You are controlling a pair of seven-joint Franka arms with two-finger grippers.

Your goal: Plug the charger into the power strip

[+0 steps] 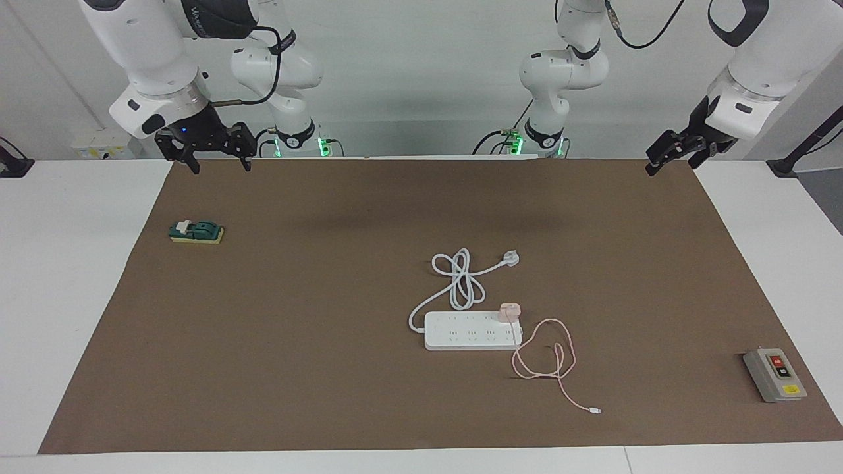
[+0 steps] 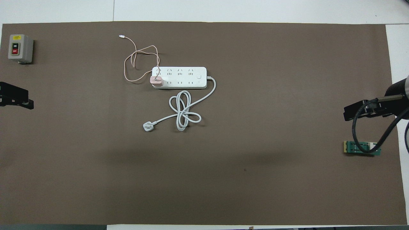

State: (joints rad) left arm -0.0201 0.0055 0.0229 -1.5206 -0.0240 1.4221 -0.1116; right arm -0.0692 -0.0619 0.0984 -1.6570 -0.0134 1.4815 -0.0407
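- Right now I see the power strip [image 1: 471, 331] [image 2: 179, 77] lying flat near the middle of the brown mat [image 1: 329, 368] [image 2: 255, 179], its long axis running between the two arms' ends of the table.
- It's a white bar with two rows of sockets; its thick cord [image 1: 454, 280] [image 2: 183, 115] loops on the side nearer the robots and ends in a white plug [image 1: 511, 258] [image 2: 148, 127].
- Sitting on the strip's corner toward the left arm's end, in the row nearer the robots, is the charger [image 1: 509, 312] [image 2: 157, 80], a pale-pink cube.
- Its thin pink cable [image 1: 550, 359] [image 2: 137, 62] curls farther from the robots, white tip pointing away.
- My right gripper [image 1: 205, 146] hangs with fingers spread over the mat's edge, near a green block [image 1: 196, 232] [image 2: 362, 148].
- My left gripper [image 1: 672, 153] [image 2: 14, 98] waits over the other corner; its claw is open.
- A grey button box [image 1: 775, 374] [image 2: 19, 48] sits at the left arm's end.
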